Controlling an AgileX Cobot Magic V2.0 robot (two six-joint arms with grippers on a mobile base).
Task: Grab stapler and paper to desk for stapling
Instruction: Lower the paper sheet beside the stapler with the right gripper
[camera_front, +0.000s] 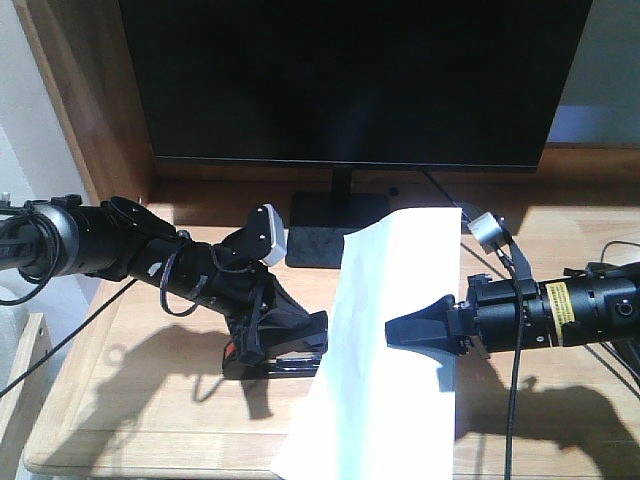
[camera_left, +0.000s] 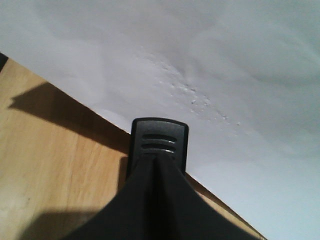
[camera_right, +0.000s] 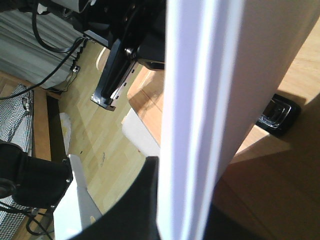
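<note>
1. Writing: I see one yellow label (camera_front: 560, 300) on the right arm; its print is too small for me to read.
2. Right fingers (camera_front: 420, 328): closed on the paper (camera_front: 390, 270). In the right wrist view I see the sheet edge-on, running straight down between them.
3. Left fingers (camera_front: 285, 335): drawn together on the stapler (camera_front: 262, 368). In the left wrist view they merge into one dark mass with the stapler's ribbed end (camera_left: 159, 140) showing past the tips.
4. Stapler position: on the desk (camera_front: 120, 420), left of centre, orange-red patch facing left, just beside the paper's left edge.
5. Paper position: raised at a slant. Its top corner is in front of the stand base (camera_front: 320, 215) of the monitor (camera_front: 350, 80), and its lower edge reaches the desk's rounded front edge.
6. Open room: I read bare desk left of and in front of the stapler. Cables (camera_front: 510, 400) cross the right side.
</note>
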